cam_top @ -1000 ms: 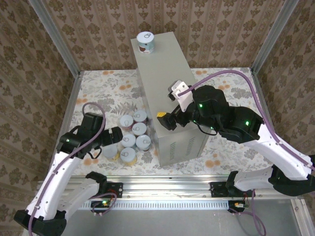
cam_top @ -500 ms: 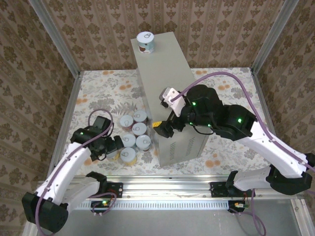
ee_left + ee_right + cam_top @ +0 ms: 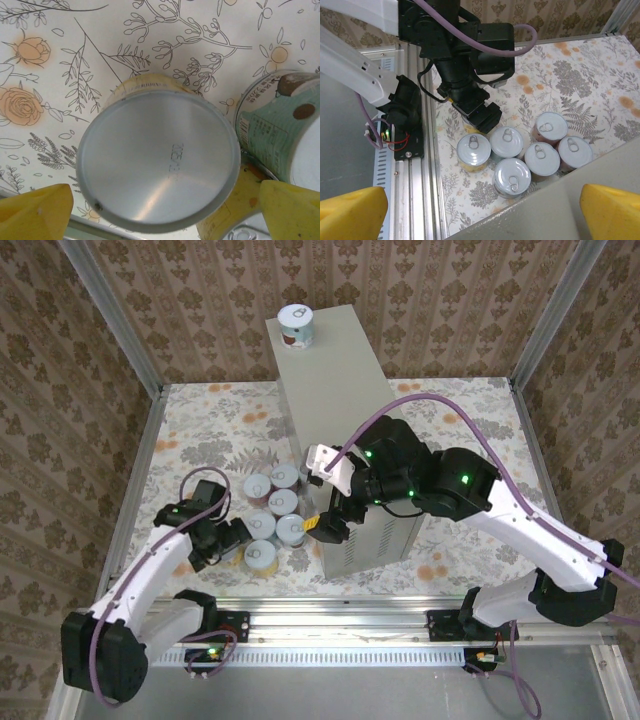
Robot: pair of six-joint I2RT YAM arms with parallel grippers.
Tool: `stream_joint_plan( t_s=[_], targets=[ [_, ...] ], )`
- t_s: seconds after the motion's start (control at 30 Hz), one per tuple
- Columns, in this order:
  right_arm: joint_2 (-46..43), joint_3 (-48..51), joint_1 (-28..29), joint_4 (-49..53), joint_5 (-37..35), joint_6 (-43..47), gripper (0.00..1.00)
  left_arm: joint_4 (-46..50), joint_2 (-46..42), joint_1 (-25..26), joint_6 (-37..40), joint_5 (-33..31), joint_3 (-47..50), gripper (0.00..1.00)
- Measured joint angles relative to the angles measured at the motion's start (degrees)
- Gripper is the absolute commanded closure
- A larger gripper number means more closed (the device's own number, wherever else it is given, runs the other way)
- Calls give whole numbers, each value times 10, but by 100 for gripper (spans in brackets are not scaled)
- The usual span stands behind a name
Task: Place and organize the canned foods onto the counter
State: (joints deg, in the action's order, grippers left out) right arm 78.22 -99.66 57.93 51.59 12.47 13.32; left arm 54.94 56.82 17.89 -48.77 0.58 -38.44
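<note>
A can (image 3: 157, 160) with a yellow label and a plain silver end facing up stands on the floral cloth between the fingers of my left gripper (image 3: 162, 202). The jaws are open, with a gap on each side of the can. Several more cans (image 3: 512, 176) with pull-tab lids cluster beside it at the foot of the counter (image 3: 340, 410). One can (image 3: 297, 326) stands on the counter's far end. My right gripper (image 3: 322, 524) hangs open over the counter's near left edge, above the cluster, holding nothing.
A teal-labelled can (image 3: 280, 130) stands close to the right of the left gripper's can. The aluminium rail (image 3: 415, 165) with an arm base (image 3: 405, 120) runs along the near edge. Patterned walls enclose the cloth (image 3: 210, 430).
My right gripper has swung left and nearer, from over the counter's top to its near left edge. My left gripper has settled down around the yellow-labelled can.
</note>
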Motion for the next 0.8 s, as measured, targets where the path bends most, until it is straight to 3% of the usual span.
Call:
stream_joint_plan(
  t_s=[0.17, 0.37, 0.47, 0.8],
  targets=[
    [7, 0, 0, 0, 0, 3, 0, -24, 25, -13, 8, 12, 2, 12],
    [8, 0, 0, -2, 0, 3, 0, -32, 26, -38, 26, 22, 2, 27],
    [12, -1, 0, -4, 0, 5, 0, -33, 25, -52, 35, 29, 1, 28],
    [33, -6, 0, -17, -2, 15, 0, -21, 25, -84, 73, 48, -32, 52]
  ],
)
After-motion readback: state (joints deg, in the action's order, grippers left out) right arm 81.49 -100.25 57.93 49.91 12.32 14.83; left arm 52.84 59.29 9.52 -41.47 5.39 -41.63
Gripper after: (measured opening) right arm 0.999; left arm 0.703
